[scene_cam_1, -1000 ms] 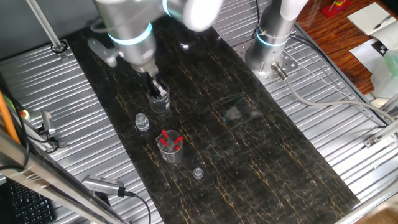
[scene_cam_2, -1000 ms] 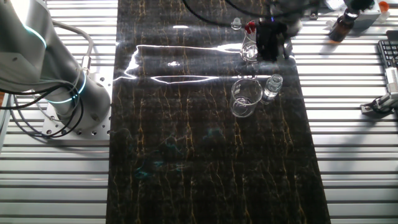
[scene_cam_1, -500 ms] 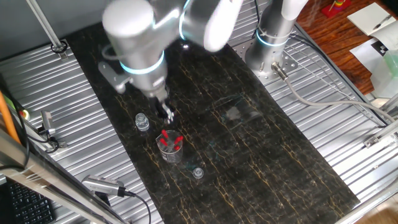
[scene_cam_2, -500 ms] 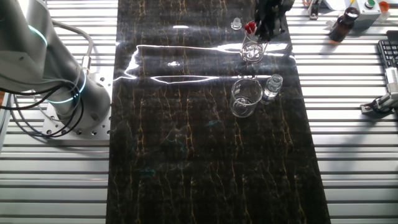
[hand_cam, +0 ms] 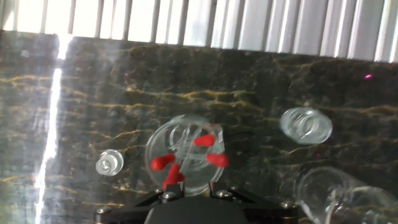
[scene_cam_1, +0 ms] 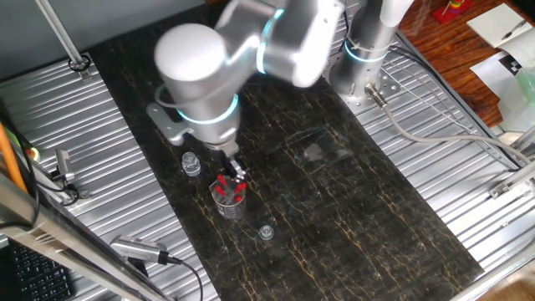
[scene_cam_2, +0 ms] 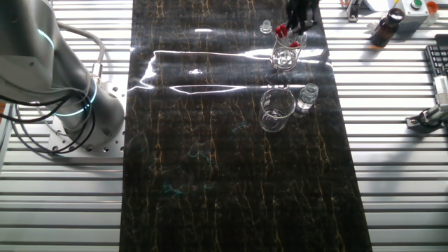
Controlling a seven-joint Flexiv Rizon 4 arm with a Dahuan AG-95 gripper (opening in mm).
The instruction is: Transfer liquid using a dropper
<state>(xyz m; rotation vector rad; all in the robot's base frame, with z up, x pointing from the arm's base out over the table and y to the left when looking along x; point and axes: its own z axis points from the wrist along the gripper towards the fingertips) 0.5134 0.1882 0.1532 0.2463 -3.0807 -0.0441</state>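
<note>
gripper (scene_cam_1: pixel 236 174) above the beaker with red-bulbed droppers (hand_cam: pixel 184 155), bulbs directly under the fingertips | droppers stand near upright, long axis along the approach | jaw opening: slightly open, empty | empty beaker (scene_cam_2: pixel 276 109) and small vial (scene_cam_2: pixel 306 98) just beside

Under me: glossy dark marble-look tabletop (scene_cam_2: pixel 210 140), gold-veined, throwing glare streaks, flanked by ribbed bare metal decking (scene_cam_1: pixel 50 125). Clear smooth glass on the beaker (hand_cam: pixel 184 155), empty beaker (scene_cam_2: pixel 276 110) and small bottle (scene_cam_2: pixel 306 98); droppers' red bulbs (hand_cam: pixel 208 151) look matt rubbery. My arm shell (scene_cam_1: pixel 196 71) is smooth satin silver.
</note>
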